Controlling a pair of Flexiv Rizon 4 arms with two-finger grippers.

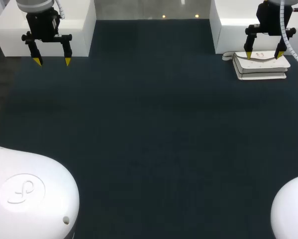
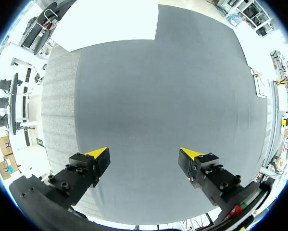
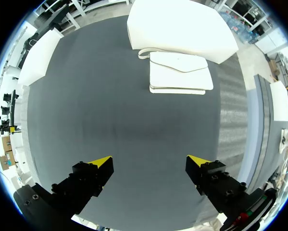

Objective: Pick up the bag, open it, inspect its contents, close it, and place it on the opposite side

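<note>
The white handbag (image 1: 260,69) lay flat at the far right of the dark table mat (image 1: 149,139), just in front of a white block (image 1: 228,25) that stood along the far edge on that side. Its pointed flap was down over the front, and a loop of strap (image 1: 228,56) curled out at its far left corner, next to the block. The right gripper (image 1: 263,56) hung over that corner of the table with its yellow-tipped fingers spread wide and nothing held between them. From overhead its tips lined up with the top of the bag. From the right wrist view, though, the handbag (image 3: 180,72) sat well ahead of the right gripper (image 3: 148,163), with bare mat between the two, so the fingers were clear of it. The same view showed the strap (image 3: 143,54) lying against the foot of the white block (image 3: 177,29). Across the table at the far left, the left gripper (image 1: 52,61) hung at the near edge of a second white block (image 1: 79,25), its fingers also released and wide apart. From its own wrist the left gripper (image 2: 144,159) looked out over plain grey mat, with that second white block (image 2: 110,21) far ahead of it. The two arms were well apart, each on its own side of the table.
</note>
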